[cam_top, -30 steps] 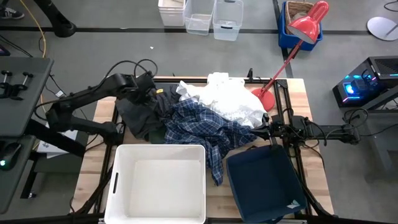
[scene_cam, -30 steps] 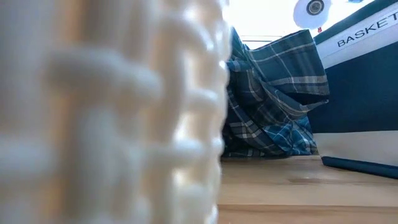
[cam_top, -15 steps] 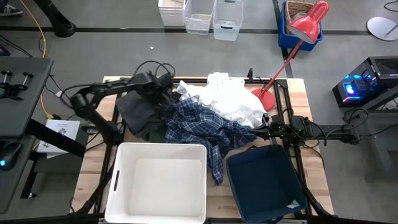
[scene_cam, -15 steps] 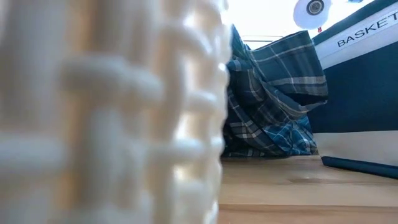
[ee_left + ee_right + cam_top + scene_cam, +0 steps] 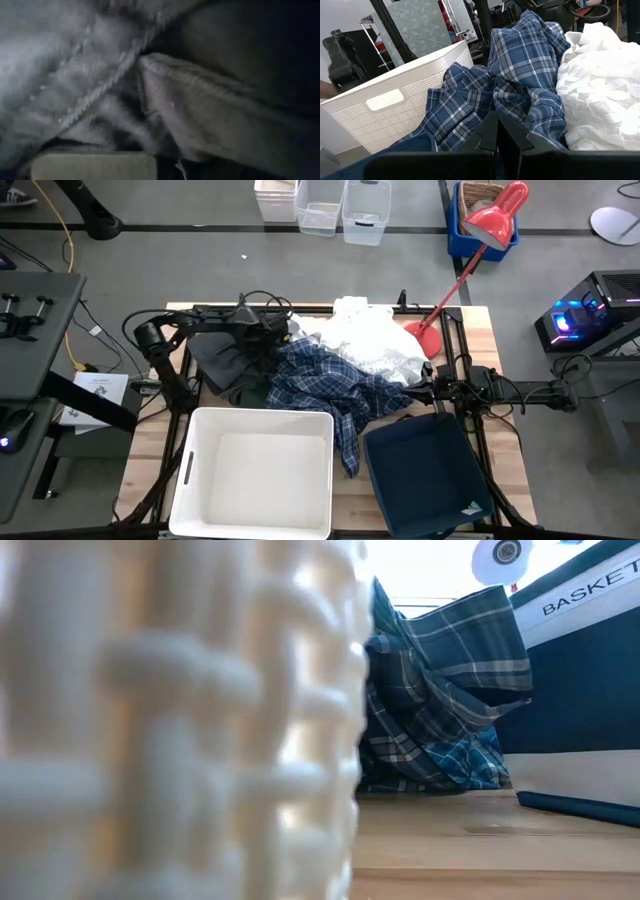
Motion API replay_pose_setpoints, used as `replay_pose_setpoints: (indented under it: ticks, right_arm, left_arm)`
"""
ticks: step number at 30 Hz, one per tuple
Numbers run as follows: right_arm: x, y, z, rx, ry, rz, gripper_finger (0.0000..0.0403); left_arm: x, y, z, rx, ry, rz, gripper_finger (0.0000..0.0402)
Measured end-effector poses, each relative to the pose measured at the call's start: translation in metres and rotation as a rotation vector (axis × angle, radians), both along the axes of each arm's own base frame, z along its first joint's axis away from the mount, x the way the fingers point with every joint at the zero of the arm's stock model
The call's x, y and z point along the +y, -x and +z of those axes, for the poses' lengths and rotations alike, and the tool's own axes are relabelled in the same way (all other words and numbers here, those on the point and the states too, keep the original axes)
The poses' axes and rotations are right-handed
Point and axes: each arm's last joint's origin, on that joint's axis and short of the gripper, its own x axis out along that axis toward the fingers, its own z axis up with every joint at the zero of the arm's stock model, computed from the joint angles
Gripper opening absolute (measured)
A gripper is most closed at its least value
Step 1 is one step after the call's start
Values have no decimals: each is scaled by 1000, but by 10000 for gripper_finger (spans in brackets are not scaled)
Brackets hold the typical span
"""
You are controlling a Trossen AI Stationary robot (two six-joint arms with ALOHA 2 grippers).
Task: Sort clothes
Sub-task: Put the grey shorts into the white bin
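The clothes lie heaped on the far half of the table. A blue-and-white plaid shirt [image 5: 330, 385] lies in the middle and hangs toward the near edge between the two bins; it also shows in the low view [image 5: 440, 700] and the right wrist view [image 5: 520, 65]. A dark green garment [image 5: 228, 365] lies at the left and white pieces [image 5: 365, 340] at the far right. My left gripper [image 5: 272, 335] is down in the heap between the dark garment and the plaid shirt; its wrist view shows only cloth close up. My right gripper [image 5: 412, 392] is shut and level at the shirt's right edge. My right gripper [image 5: 496, 125] points level from the table's right side at the plaid shirt's right edge [image 5: 540, 115]. I cannot tell whether its shut fingertips touch the cloth.
A white plastic bin [image 5: 190, 470] stands at the near left and a navy fabric bin [image 5: 375, 470] at the near right. A red desk lamp [image 5: 470, 250] leans over the far right corner. Clear plastic boxes [image 5: 340, 205] stand on the floor beyond the table.
My left arm has reached down and a little to the right. Its gripper has gone from above the dark garment toward the white pieces and the plaid shirt and has come down into the heap.
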Motion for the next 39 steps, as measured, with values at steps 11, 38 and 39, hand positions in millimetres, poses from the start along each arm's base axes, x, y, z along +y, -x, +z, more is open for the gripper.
replay_pose_setpoints:
  ticks: [11,38,39]
  right_arm:
    - [0,0,0,1,0,0,0]
    - [0,0,0,0,0,0,0]
    - [0,0,0,0,0,0,0]
  left_arm:
    - [-61,49,159,-513,-253,15,2]
    - [-183,134,389,-1886,224,-830,0]
    - [-186,132,384,-1832,292,-800,0]
